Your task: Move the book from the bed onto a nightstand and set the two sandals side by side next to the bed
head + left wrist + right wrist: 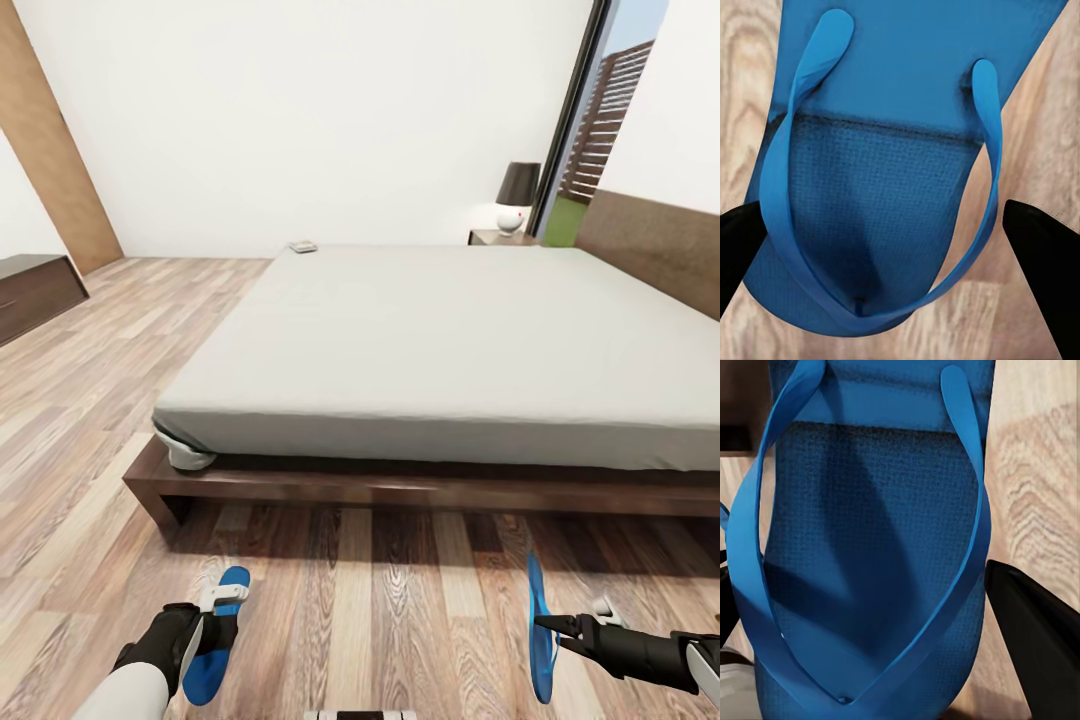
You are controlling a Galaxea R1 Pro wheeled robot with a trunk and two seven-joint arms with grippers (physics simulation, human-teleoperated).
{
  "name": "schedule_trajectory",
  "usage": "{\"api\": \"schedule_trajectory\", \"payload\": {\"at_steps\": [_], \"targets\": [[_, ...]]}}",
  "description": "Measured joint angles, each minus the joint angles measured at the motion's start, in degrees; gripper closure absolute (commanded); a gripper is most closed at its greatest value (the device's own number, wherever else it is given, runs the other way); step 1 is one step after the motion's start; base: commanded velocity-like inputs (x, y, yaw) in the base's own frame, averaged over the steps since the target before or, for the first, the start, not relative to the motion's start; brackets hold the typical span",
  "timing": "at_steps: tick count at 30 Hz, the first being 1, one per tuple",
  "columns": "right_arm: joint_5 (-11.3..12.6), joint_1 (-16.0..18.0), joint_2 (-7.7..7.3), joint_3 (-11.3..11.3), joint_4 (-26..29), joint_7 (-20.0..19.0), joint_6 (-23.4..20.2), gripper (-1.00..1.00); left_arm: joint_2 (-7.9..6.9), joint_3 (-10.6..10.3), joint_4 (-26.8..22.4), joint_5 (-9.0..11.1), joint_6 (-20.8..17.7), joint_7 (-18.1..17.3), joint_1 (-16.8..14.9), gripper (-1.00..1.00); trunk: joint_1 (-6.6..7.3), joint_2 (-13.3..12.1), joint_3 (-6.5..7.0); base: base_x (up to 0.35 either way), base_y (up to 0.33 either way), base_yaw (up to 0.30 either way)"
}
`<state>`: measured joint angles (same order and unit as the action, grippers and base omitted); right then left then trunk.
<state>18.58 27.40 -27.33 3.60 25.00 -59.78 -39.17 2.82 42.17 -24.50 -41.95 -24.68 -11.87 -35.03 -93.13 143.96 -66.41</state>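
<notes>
The bed [450,340], a grey mattress on a dark wood frame, lies straight ahead. On its far left corner rests the small book [303,246]. A nightstand [492,238] stands beyond the bed by the window. My left gripper [214,625] is shut on one blue sandal [232,582], low over the floor; in the left wrist view this sandal [885,150] spans the gap between both black fingers [1042,277]. My right gripper [547,626] is shut on the other sandal [538,600], which stands on edge. The right wrist view has that sandal [870,547] between the fingers [1035,652].
A dark-shaded lamp [517,192] sits on the nightstand. The brown headboard [650,245] runs along the right wall, beside a tall window [600,120]. A dark dresser [35,290] and a brown door [45,150] are at the left. Wood-plank floor [380,600] lies between me and the bed.
</notes>
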Motion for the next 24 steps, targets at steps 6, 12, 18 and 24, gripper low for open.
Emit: {"api": "schedule_trajectory", "payload": {"at_steps": [6,12,18,24], "targets": [[-0.01,0.00,0.02,0.01,-0.03,0.00,0.00,1.00,0.00,0.00,0.02,0.00,0.00,0.00,0.00,1.00,-0.15,0.08,-1.33,0.000,0.000,0.000],[0.00,0.00,0.00,0.00,-0.03,0.00,0.00,1.00,-0.02,0.01,-0.01,0.00,0.54,-0.03,0.00,1.00,-0.31,0.16,-2.66,0.000,0.000,0.000],[0.05,0.01,0.00,0.03,-0.01,0.00,-0.03,1.00,-0.26,0.40,0.10,0.11,9.05,0.10,-0.02,1.00,-0.30,0.17,-2.66,0.000,0.000,0.000],[0.05,0.01,0.00,0.02,0.02,0.00,-0.03,1.00,-0.73,0.57,0.17,0.03,11.95,0.45,-0.01,1.00,-0.31,0.17,-2.67,0.000,0.000,0.000]]}}
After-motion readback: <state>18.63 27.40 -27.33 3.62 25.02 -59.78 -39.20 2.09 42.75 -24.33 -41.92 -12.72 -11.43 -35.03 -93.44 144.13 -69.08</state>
